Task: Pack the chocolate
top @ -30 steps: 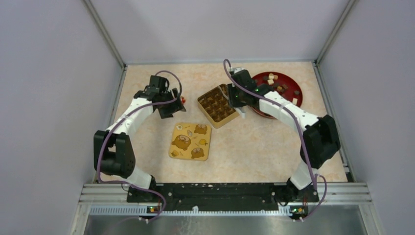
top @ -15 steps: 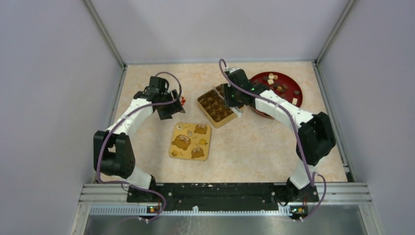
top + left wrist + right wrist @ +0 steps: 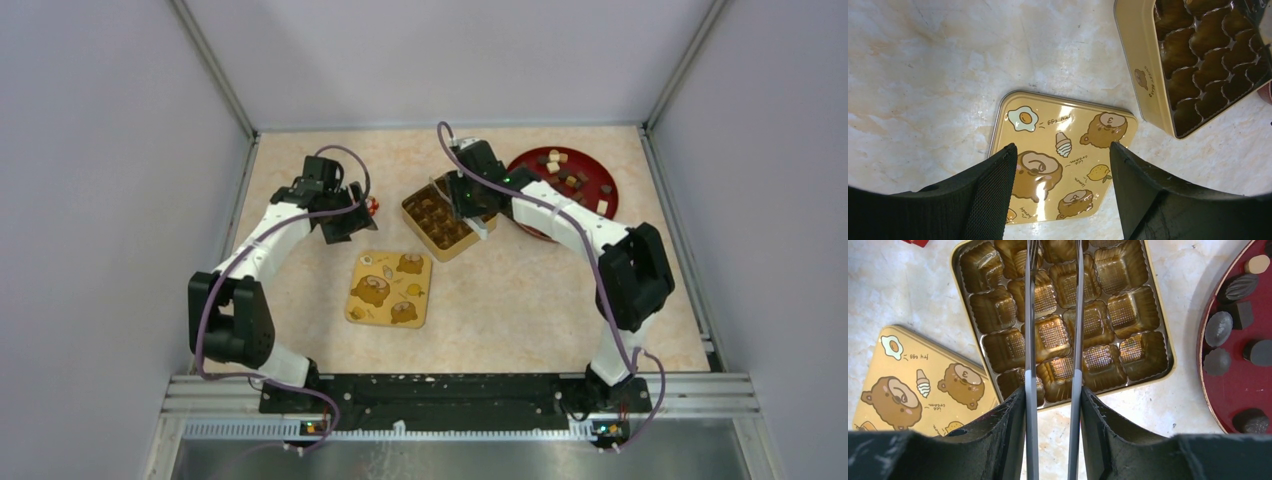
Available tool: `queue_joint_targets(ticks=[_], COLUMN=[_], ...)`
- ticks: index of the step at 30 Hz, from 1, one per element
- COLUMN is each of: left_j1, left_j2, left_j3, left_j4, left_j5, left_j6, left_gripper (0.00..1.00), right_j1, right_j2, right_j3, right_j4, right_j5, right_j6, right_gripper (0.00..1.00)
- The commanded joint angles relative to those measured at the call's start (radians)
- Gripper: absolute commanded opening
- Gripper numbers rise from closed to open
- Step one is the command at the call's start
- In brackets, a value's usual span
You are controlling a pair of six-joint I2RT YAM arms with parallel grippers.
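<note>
The chocolate [image 3: 572, 178], small dark lumps with a few tan and cream ones, lies on a dark red plate [image 3: 611, 204]; several pieces also show in the right wrist view [image 3: 1219, 329]. The open yellow tin [image 3: 441, 231] with a brown cupped tray [image 3: 998, 307] shows empty cups. My right gripper [image 3: 470, 200] hangs over the tin, shut on grey metal tongs [image 3: 1030, 340] whose arms reach across the tray; their tips are out of view. My left gripper [image 3: 1063, 150] is open and empty above the table behind the yellow lid [image 3: 1073, 125].
The square yellow lid [image 3: 390, 288] with bear pictures lies flat in front of the tin. A small red-and-white sweet [image 3: 374, 204] lies by the left gripper [image 3: 345, 222]. Grey walls enclose the table on three sides.
My right gripper has moved slightly left with the tongs, still above the tin. The left arm has not moved.
</note>
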Motion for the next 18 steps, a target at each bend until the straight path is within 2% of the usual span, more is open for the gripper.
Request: queue_joint_targets(ticks=[1,4,6,8,9,15,18], left_j1=[0.007,0.007,0.007,0.007,0.008,0.007,0.007], left_j2=[-0.031,-0.033,-0.039,-0.045,-0.047,-0.046,-0.051], left_j3=[-0.011,-0.006,-0.004,-0.009,-0.011,-0.012,0.001], left_j4=[0.02,0.014,0.01,0.012,0.013,0.019,0.011], left_j5=[0.008,-0.003,-0.01,-0.01,-0.008,-0.004,-0.019], left_j6=[0.014,0.026,0.031,0.031,0.031,0.042,0.049], left_gripper=[0.73,0.73,0.73,0.73,0.73,0.73,0.73], right_j1=[0.021,0.028,0.029,0.029,0.03,0.03,0.029], right_j2=[-0.009,-0.012,-0.023,-0.04,-0.048,-0.093,-0.141], right_j3=[0.05,0.049,0.047,0.041,0.039,0.051,0.052], right_j4=[0.02,0.018,0.023,0.033,0.041,0.032,0.021], right_j5=[0.004,0.014,0.027,0.023,0.019,0.051,0.131], right_j6=[-0.011,-0.017,-0.017,-0.019,-0.019,-0.025,-0.047], right_gripper=[0.4,0.38,0.28,0.11,0.06,0.05,0.06])
